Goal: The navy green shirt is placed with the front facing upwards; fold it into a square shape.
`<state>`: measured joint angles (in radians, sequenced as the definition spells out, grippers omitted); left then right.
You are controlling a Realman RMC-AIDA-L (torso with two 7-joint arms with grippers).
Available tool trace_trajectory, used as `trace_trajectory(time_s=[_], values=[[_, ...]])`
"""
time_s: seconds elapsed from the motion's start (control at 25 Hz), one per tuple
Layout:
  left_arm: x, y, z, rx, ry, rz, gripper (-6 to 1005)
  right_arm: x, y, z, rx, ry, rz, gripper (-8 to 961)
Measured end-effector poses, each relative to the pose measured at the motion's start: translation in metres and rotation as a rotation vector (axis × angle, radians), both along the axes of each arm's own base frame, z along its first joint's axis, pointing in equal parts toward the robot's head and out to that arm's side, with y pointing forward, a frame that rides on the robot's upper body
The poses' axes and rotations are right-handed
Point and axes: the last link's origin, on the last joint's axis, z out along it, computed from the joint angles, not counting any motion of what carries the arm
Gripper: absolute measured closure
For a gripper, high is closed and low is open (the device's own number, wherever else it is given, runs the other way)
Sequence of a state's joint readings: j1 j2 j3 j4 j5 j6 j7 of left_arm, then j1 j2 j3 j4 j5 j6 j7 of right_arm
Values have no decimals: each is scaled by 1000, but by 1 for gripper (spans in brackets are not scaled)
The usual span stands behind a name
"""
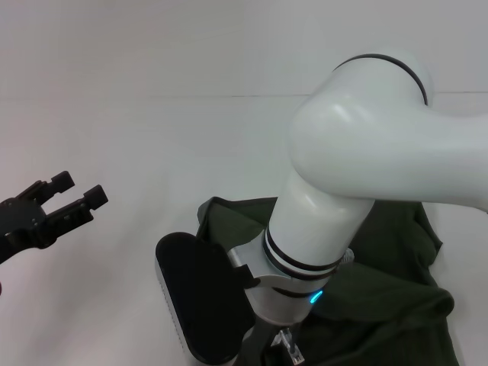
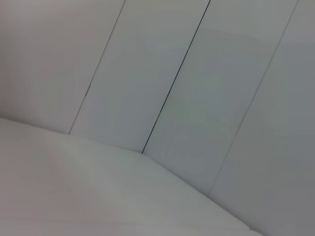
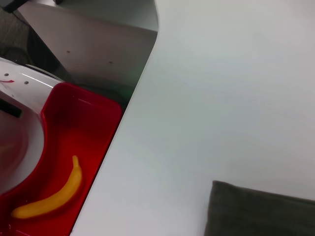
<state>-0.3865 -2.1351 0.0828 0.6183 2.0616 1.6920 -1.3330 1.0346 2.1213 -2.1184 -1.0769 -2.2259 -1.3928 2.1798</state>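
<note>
The navy green shirt lies bunched and partly folded on the white table at the near right. Its lettering is hidden, and my right arm covers much of it. My right gripper hangs low over the shirt's near left part, at the bottom edge of the head view. A straight-edged corner of the shirt shows in the right wrist view. My left gripper is open and holds nothing. It hovers at the far left, well away from the shirt.
Off the table's edge a red bin holds a yellow banana, beside a white round object. The left wrist view shows only table surface and grey wall panels.
</note>
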Motion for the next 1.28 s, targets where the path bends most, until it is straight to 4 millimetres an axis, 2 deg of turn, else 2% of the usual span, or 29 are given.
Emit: trace_trajectory(time_s=[0.16, 0.36, 0.8, 0.92, 1.12, 1.28], values=[[0, 0, 0, 0, 0, 0, 52, 1, 1, 0, 2, -3, 2, 77], [0, 0, 0, 0, 0, 0, 52, 2, 1, 0, 3, -5, 2, 273], [0, 0, 0, 2, 4, -2, 52, 2, 1, -1, 4, -7, 11, 489], [0, -1, 0, 4, 6, -3, 52, 2, 1, -1, 4, -8, 16, 626], [0, -1, -1, 3, 4, -3, 51, 2, 1, 0, 1, -8, 20, 790], [0, -1, -1, 3, 5, -3, 51, 2, 1, 0, 1, -4, 17, 874]])
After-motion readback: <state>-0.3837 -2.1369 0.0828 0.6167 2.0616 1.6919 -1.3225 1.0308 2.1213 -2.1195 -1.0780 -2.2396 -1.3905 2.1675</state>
